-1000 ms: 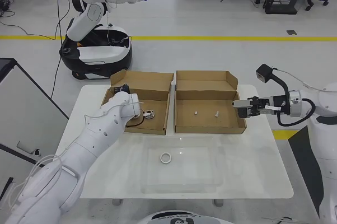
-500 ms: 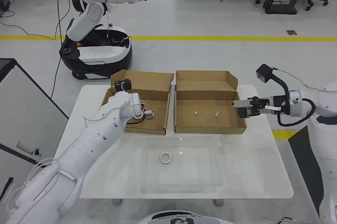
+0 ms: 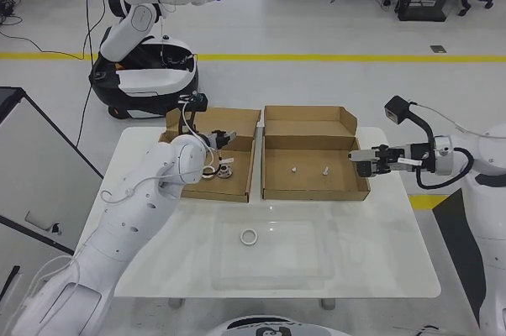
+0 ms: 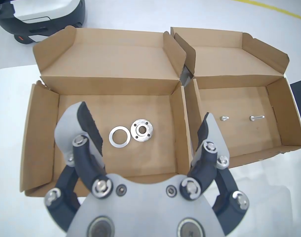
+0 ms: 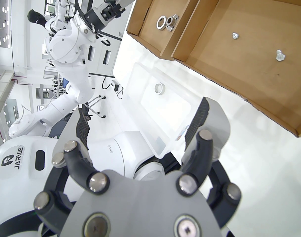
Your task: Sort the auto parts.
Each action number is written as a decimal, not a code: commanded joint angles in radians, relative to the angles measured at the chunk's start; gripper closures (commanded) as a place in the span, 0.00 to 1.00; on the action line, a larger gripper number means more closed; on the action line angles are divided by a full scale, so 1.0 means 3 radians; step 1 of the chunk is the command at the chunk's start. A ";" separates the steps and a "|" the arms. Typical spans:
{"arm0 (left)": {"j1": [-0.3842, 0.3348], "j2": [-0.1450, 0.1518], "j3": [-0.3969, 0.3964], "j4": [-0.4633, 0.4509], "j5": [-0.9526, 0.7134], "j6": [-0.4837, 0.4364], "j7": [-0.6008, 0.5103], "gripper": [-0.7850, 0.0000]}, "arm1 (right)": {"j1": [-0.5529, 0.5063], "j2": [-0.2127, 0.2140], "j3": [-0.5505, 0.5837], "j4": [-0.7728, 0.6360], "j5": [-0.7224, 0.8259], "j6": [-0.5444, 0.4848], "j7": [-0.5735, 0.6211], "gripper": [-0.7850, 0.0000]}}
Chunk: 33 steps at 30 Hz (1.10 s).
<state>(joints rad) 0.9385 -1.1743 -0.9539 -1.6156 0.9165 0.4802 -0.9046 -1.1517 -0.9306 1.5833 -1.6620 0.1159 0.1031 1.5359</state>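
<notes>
The top camera sits above the arms and looks down at a slant on the whole table (image 3: 387, 252), the farthest view. The left wrist camera sits behind the left gripper (image 4: 145, 112), close above the left box (image 4: 115, 57) and the right box (image 4: 239, 136). The right wrist camera looks past the right gripper (image 5: 143, 109) across the table from its right side. All three views share one region: both boxes.

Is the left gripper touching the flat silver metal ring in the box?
Apart. Left wrist view: bare cardboard box floor shows between the left gripper's fingers and the flat silver metal ring.
</notes>
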 commanded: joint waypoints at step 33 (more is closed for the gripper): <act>-0.0586 -0.0007 0.0287 -0.0427 -0.0257 -0.1948 -0.1792 0.00 | 0.0000 0.0000 0.0000 0.0000 0.0000 0.0000 0.0000 0.00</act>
<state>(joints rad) 0.7646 -1.1761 -0.8722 -1.7378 0.8498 -0.0865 -1.4341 -1.1517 -0.9306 1.5833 -1.6620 0.1159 0.1031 1.5359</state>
